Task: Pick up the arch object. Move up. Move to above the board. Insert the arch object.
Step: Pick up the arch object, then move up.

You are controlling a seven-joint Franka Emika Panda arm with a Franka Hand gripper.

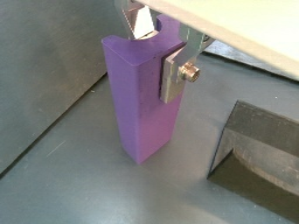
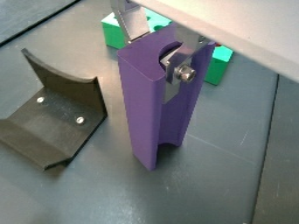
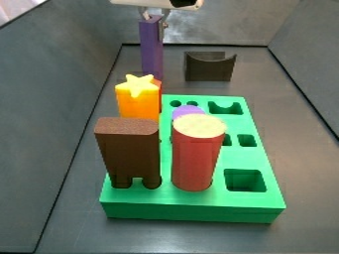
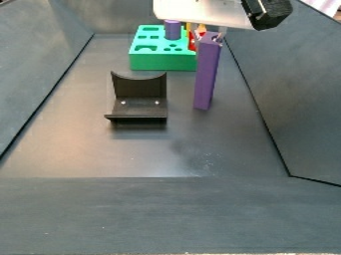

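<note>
The gripper (image 1: 162,54) sits at the top of the arch object (image 1: 142,96), its silver plates pinching the purple column on both sides. The column stands upright on the grey floor, beside the fixture (image 4: 136,97) and in front of the board (image 4: 166,50), apart from both. On the green board (image 3: 199,174) stand a brown block (image 3: 129,152), a red cylinder (image 3: 197,151) and an orange star piece (image 3: 138,97), crowding its slots.

Arch (image 4: 206,75) is standing upright on the floor (image 4: 160,139), hand (image 4: 204,36) sitting at its top; fixture (image 4: 136,97) lying beside it, board (image 4: 163,50) behind both.
</note>
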